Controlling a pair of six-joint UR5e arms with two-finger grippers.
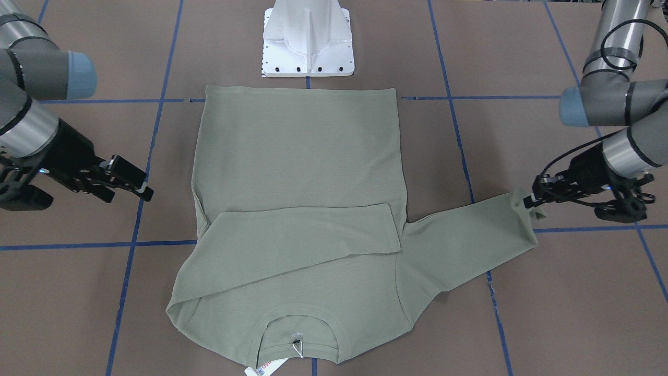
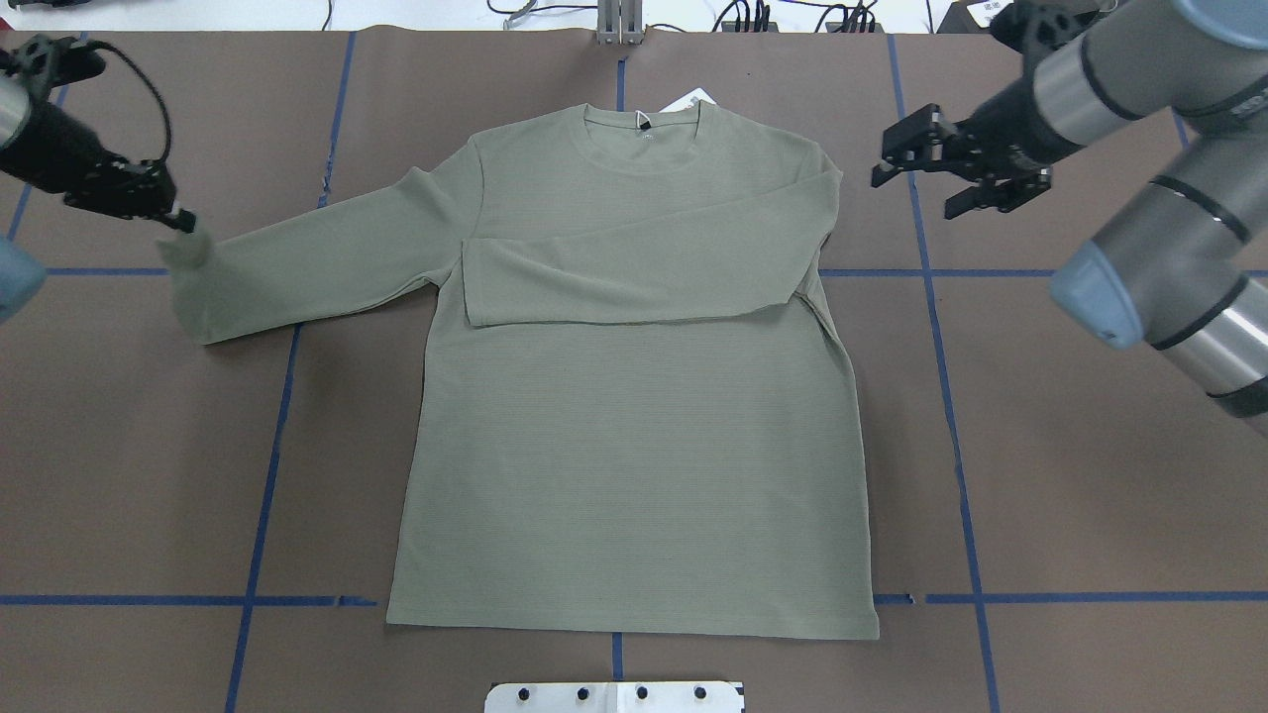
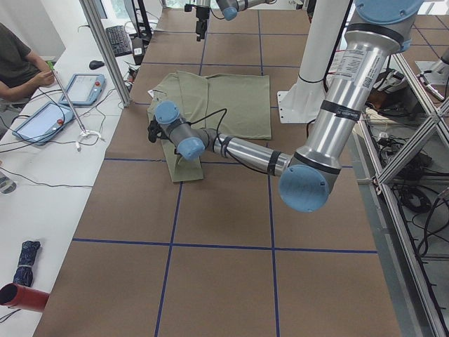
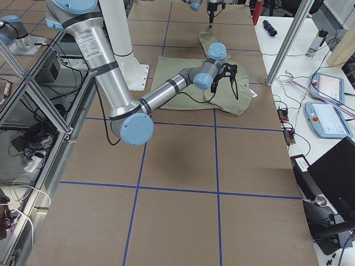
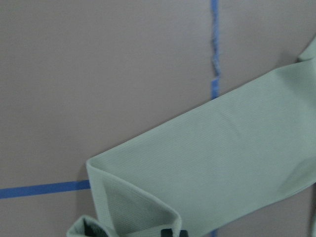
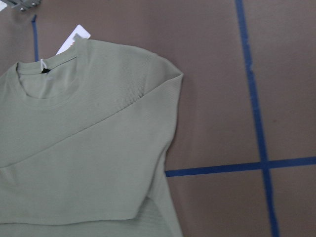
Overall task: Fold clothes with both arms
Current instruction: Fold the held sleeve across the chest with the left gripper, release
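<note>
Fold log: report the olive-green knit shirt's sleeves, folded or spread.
One sleeve folded across the chest; other spread, cuff in left gripper.

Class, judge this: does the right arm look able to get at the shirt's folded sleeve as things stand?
Probably yes: the right gripper hangs open beside the shirt, near the folded sleeve, with only bare table between.

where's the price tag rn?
Overhead view: the price tag peeks out beyond the shirt, right of its collar, at the end farthest from the robot, nearest the right gripper.
</note>
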